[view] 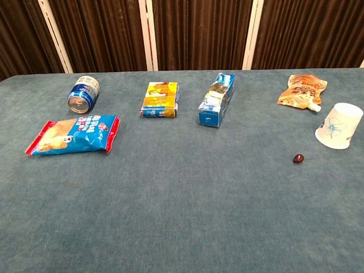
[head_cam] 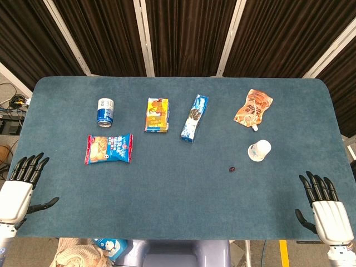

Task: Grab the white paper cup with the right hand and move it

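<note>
Since the white paper cup (head_cam: pixel 259 150) stands upside down just below the orange pouch (head_cam: pixel 253 108), we see our right hand (head_cam: pixel 325 208) open, empty, well apart; a careless touch could knock it over.

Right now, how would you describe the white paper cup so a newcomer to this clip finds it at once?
Start at the blue table and look to its right side, toward the right hand. Just below the orange spouted pouch stands the white paper cup, upside down, with a small dark object to its left. It is the only plain white item; the rest are colourful packs and a can.
</note>
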### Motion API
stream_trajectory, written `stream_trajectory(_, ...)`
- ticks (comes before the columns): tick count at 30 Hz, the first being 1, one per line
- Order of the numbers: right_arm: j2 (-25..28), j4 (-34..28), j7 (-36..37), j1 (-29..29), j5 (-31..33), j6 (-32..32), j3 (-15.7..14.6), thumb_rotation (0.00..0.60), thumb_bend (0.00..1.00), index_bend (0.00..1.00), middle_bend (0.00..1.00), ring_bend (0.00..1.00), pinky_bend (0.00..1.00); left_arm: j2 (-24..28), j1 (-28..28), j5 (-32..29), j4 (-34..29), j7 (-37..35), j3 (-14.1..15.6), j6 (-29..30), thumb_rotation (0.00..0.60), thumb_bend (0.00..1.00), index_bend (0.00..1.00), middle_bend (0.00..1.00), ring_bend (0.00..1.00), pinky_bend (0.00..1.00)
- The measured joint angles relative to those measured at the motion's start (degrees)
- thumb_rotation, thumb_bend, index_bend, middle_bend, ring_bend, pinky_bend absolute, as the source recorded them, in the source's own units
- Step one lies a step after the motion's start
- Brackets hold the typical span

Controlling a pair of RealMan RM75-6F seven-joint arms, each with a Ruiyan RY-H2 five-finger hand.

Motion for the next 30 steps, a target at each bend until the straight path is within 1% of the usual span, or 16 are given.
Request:
stream_trajectory(12,-0.19,-0.77,0.55,0.51,0.00,-0.82,0.10,0.600,0.32,0.00,0.00,0.00,0.01,0.08,0.17,-0.16,-0.14,-0.08,0.04,0.10,0.600,0.00,0.00,0.00,0.00,0.00)
stream_trajectory(18,0.08,-3.64,0.71,2.64,2.67,-5.45,0.87,0.600,0.32,0.00,0.00,0.00,0.01,0.21,-0.05,-0.90,-0.24,-0.78,-0.25,-0.52,0.600,0.00,0.00,0.00,0.00,0.00)
stream_trajectory(21,0.01,-4.87,-0.84,4.94,5.17,-9.00,2.17,0.600,0.32,0.00,0.00,0.00,0.01,0.32,-0.27,-1.64,-0.35,-1.04,-0.41,-1.29,0.600,0.00,0.00,0.00,0.00,0.00)
stream_trajectory(24,-0.88,-5.46,-3.74,7.96,8.52,-12.60,4.28,0.600,0.32,0.00,0.00,0.00,0.06,0.46,-0.31,-1.72,-0.50,-1.26,-0.41,-1.42,0.600,0.00,0.00,0.00,0.00,0.00)
stream_trajectory(26,-1.95,-5.55,-5.81,10.18,11.09,-15.00,5.85,0.600,0.32,0.00,0.00,0.00,0.09,0.57,-0.30,-1.47,-0.62,-1.42,-0.33,-1.30,0.600,0.00,0.00,0.00,0.00,0.00)
stream_trajectory(30,-4.65,-4.77,-9.90,14.67,16.23,-19.02,8.93,0.600,0.32,0.00,0.00,0.00,0.09,0.79,-0.36,-0.95,-0.90,-1.61,-0.04,-1.36,0.600,0.00,0.00,0.00,0.00,0.00)
